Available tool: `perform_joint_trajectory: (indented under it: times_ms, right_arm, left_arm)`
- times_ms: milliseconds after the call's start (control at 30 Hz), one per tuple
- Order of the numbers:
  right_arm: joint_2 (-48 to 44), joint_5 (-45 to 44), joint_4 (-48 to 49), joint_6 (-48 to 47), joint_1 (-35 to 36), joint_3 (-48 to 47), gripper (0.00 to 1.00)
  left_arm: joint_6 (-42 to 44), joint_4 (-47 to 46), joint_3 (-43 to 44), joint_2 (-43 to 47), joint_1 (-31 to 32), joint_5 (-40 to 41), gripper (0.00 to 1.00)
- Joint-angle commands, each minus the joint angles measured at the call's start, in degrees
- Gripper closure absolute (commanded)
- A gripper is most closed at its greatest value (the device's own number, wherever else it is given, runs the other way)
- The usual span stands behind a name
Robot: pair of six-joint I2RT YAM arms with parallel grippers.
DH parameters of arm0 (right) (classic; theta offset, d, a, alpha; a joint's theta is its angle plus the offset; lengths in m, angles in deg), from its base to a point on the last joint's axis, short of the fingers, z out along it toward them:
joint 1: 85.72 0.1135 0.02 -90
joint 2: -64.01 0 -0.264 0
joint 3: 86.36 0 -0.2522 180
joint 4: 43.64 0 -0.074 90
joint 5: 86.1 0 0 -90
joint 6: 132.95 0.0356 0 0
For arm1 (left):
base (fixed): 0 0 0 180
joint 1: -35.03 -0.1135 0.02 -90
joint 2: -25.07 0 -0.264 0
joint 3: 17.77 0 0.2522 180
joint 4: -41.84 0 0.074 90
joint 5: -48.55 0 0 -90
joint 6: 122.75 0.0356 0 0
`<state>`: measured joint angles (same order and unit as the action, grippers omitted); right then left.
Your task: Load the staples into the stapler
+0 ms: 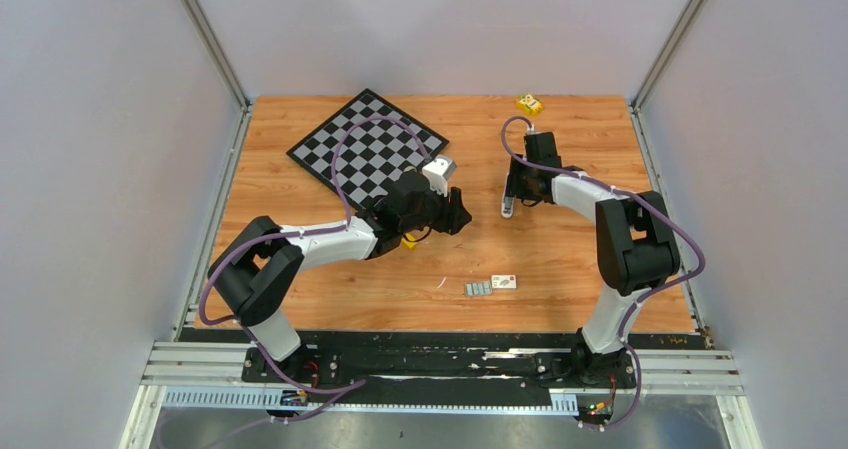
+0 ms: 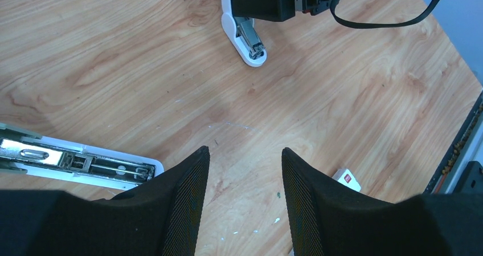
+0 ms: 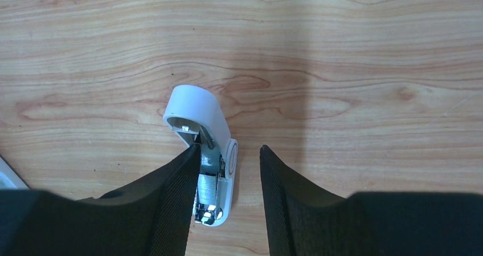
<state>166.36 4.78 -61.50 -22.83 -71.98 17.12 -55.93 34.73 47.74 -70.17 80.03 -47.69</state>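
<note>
Top external view: on the bench (image 1: 600, 139) the right pincer (image 3: 230, 150) stands half-open astride the stapler (image 3: 196, 110), one finger touching it; its long axis points away from the bases. The left pincer (image 2: 245, 153) is half-open and empty. The staples (image 1: 478, 288) lie nearer the bases, roughly midway between both pincers.

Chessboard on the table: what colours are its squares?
The chessboard has black and white squares, best seen in the top external view.
</note>
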Motion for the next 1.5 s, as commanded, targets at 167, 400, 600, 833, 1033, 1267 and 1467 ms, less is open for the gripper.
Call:
perform_joint_trajectory:
  times_ms: [167,400,600,833,1033,1267,1467]
  right_arm:
    - [-0.1,-0.81,0.45,-0.77,-0.82,2.25,0.55]
    - [-2.26,-0.81,0.49,-0.5,-0.83,3.0,0.55]
    - [-3.09,-0.84,-0.2,-0.41,-0.87,2.14,0.55]
    - [-2.06,-2.88,0.13,-0.69,-0.83,1.9,0.55]
    - [-1.42,-3.09,0.53,-0.82,-0.82,2.7,0.55]
    - [-1.57,-2.64,0.57,-0.92,-0.82,3.71,0.55]
    - [-1.88,-2.62,0.41,-1.04,-0.87,4.03,0.55]
  left_arm:
    - [0.5,-1.28,1.21,-1.33,0.36,0.06,0.48]
    - [0.77,-0.96,1.45,-1.36,0.36,-0.07,0.48]
    - [1.04,-0.67,1.43,-1.13,0.4,0.04,0.48]
    - [1.29,-0.42,1.42,-1.0,0.36,-0.13,0.48]
    - [1.26,-0.38,1.36,-0.84,0.36,-0.06,0.48]
    - [0.97,-0.83,1.28,-1.5,0.36,-0.25,0.48]
    - [0.98,-0.98,1.22,-1.45,0.36,-0.27,0.48]
